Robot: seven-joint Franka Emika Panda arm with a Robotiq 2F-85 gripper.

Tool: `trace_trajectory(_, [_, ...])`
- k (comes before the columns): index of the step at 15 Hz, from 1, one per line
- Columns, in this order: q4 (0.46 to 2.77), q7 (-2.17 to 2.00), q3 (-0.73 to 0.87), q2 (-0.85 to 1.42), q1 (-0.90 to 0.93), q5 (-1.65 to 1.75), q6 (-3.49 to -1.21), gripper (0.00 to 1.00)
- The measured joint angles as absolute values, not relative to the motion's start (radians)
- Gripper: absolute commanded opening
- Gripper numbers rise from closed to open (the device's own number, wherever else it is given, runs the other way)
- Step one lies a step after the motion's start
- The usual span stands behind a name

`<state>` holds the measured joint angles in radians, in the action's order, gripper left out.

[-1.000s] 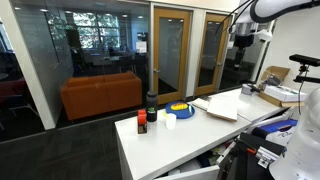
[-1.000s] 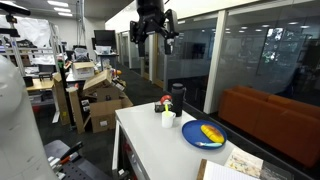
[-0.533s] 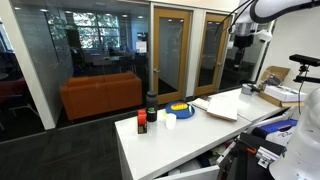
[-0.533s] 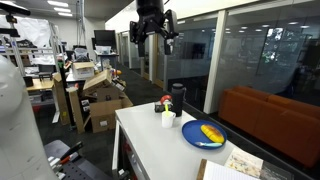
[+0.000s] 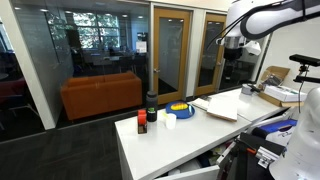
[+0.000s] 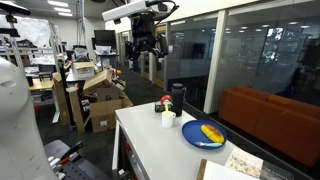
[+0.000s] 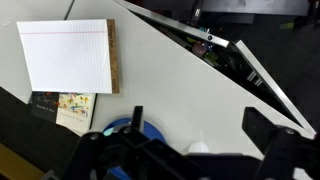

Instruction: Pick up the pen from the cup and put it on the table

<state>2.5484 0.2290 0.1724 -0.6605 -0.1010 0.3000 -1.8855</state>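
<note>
High in the air above the bench [image 6: 150, 150], the tool [image 6: 144, 60], fingers spread wide and nothing between them. Same released state in the wrist view [image 7: 193, 118]: two dark fingers far apart at the bottom of the frame, only white surface and a cup's rim in the gap. In an exterior view [image 5: 232, 46], hung from the white arm in front of the wooden-framed glass doors [image 5: 172, 50].

Just under the wrist camera, a blue plate [image 7: 135, 128] partly hidden by the tool's body, and beside it the rim of a small white cup [image 7: 200, 148]. Farther up that frame, a lined notepad [image 7: 66, 55] lying flat, with a colourful booklet [image 7: 60, 108] just below it.

Toward one end of the bench, a tall dark cup [image 5: 152, 103] standing upright, close to a small red-topped item [image 5: 142, 122], the white cup and the plate, something yellow lying on the plate. Pen too small to make out in either exterior view.

Bench surface plain white with a thin pale edge, mostly bare between the cup cluster and the notepad.

Beyond a glass wall, an orange sofa [image 5: 100, 95]. On the open side of the room, cardboard boxes [image 6: 105, 100] on a dark floor, then other desks with monitors [image 6: 103, 40] under ceiling lights.
</note>
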Motion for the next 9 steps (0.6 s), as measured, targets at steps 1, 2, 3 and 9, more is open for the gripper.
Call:
trace_trajectory(1, [2.561,0.22,0.167,-0.649,-0.09,0.294,-1.916,1.0])
trace_trajectory(2, [2.57,0.213,0.164,-0.637,-0.08,0.283,-1.943,1.0])
trace_trajectory(3, [2.573,0.205,0.161,-0.625,-0.072,0.265,-1.967,1.0])
trace_trajectory(9, [2.552,-0.05,0.112,-0.515,-0.063,0.124,-2.052,1.0])
